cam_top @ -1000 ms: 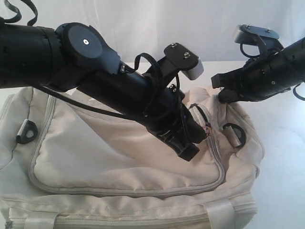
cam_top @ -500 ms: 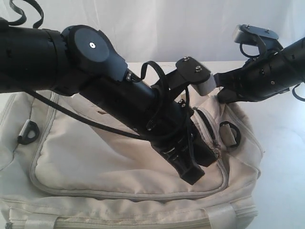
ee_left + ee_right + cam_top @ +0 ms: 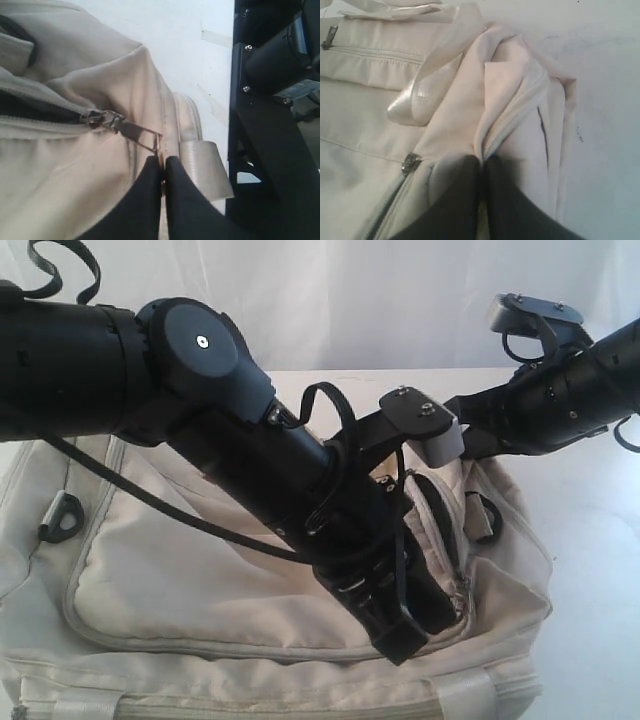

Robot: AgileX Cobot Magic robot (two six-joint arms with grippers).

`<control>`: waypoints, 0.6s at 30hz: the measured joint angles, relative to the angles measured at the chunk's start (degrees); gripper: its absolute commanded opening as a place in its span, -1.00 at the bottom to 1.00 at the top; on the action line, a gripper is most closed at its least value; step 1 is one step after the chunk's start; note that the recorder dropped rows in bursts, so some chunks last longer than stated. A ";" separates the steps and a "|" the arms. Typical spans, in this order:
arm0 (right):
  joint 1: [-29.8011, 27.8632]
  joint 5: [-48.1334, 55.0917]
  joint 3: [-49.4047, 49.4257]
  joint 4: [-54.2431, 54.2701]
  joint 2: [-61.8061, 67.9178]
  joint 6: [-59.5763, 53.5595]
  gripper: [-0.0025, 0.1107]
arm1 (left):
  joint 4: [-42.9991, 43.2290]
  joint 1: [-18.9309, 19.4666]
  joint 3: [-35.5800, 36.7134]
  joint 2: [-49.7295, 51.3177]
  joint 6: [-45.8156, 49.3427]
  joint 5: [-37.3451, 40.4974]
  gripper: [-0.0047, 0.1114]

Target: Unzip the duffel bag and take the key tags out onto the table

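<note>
The cream duffel bag point(image 3: 200, 570) lies on the white table point(image 3: 590, 540). My left gripper point(image 3: 445, 612) reaches across the bag to its right side. In the left wrist view this gripper point(image 3: 163, 160) is shut on the metal zipper pull point(image 3: 142, 135), which trails from the slider point(image 3: 102, 119). Behind the slider the zipper gapes and shows dark lining point(image 3: 435, 530). My right gripper point(image 3: 465, 445) is at the bag's far right end. It point(image 3: 482, 160) is shut on a fold of bag fabric point(image 3: 507, 100). The key tags are hidden.
A black D-ring point(image 3: 60, 515) sits at the bag's left end and another point(image 3: 485, 515) at the right end. A webbing handle point(image 3: 202, 167) lies beside the right fingers. Bare white table point(image 3: 605, 125) shows to the right of the bag.
My left gripper has moved down the bag's right side toward the front edge, dragging the zipper pull, and the opening has lengthened. The right gripper has kept its hold in place.
</note>
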 measured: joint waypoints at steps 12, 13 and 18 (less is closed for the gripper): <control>-1.86 -0.90 0.00 -0.63 -0.32 0.00 -0.96 | -0.12 -0.67 0.00 -0.03 -0.45 8.31 -0.92; -1.85 -0.90 0.00 -0.63 -0.32 0.00 -0.96 | -0.12 -0.67 0.00 -0.15 -0.45 8.61 -0.92; -1.85 -1.03 0.00 -0.63 -0.32 0.00 -0.96 | 3.33 -0.67 0.00 -2.38 -2.89 9.02 -0.92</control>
